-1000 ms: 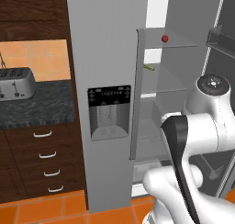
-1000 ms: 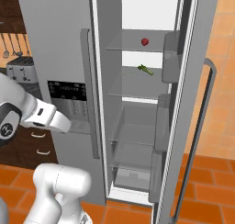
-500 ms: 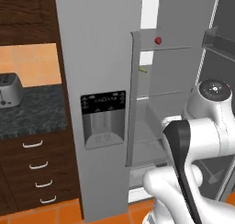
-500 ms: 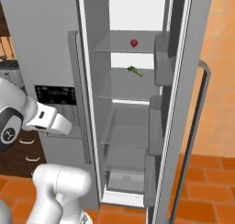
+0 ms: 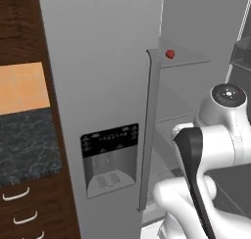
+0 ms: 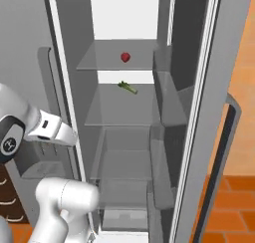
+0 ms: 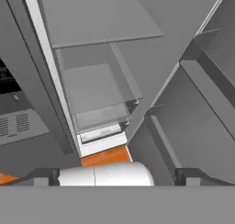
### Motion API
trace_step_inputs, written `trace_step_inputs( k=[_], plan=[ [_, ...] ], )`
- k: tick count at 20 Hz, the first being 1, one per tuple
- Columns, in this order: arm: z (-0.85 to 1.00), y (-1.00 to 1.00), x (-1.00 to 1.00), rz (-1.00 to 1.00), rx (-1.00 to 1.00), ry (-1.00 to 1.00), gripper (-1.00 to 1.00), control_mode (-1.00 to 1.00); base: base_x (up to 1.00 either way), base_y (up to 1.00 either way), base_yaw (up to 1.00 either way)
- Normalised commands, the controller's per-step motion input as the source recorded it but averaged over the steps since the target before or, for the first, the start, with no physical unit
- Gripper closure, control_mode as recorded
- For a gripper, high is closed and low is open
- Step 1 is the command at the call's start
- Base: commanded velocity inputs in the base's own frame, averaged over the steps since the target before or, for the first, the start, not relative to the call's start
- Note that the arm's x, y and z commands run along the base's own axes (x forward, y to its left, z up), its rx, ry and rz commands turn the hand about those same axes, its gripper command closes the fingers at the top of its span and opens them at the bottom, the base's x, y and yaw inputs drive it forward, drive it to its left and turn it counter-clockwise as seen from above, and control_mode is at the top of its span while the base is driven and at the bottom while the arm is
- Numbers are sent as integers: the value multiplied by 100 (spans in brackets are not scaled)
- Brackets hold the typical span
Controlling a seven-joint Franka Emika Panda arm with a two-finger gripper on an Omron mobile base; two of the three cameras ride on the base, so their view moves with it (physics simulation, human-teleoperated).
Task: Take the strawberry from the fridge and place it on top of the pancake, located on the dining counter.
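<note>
The fridge [image 6: 67, 43] stands with its right door swung open. The strawberry [image 6: 125, 57], tiny and red, rests on the upper glass shelf; from the left it shows as the strawberry [image 5: 170, 54] just past the closed door's edge. My gripper [image 7: 115, 178] is open, its dark fingertips [image 7: 43, 177] wide apart with nothing between them, and it points into the fridge's lower shelves, well below the berry. My white arm [image 6: 50, 131] reaches in from the left. The pancake and the dining counter are out of view.
A small yellow-green item [image 6: 128, 87] lies one shelf below the berry. The closed left door carries a black dispenser [image 5: 110, 157] and a long handle [image 5: 149, 130]. The open door [image 6: 209, 112] with bins stands right. Black counter [image 5: 24, 150] with drawers lies left.
Both base views have closed in on the fridge, which now looks larger; the toaster and most of the wall counter have slid out of frame. The strawberry stays on its shelf.
</note>
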Motion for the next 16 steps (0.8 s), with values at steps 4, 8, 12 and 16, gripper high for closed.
trace_step_inputs(
  k=[4,8,12,16],
  plan=[
    [0,0,0,0,0,0,-100,100,33,-50,-1],
    [0,0,0,0,0,0,-100,100,21,-46,0],
    [0,0,0,0,0,0,-100,100,30,-8,0],
    [64,0,17,1,12,-17,-100,-100,0,0,0]
  ],
)
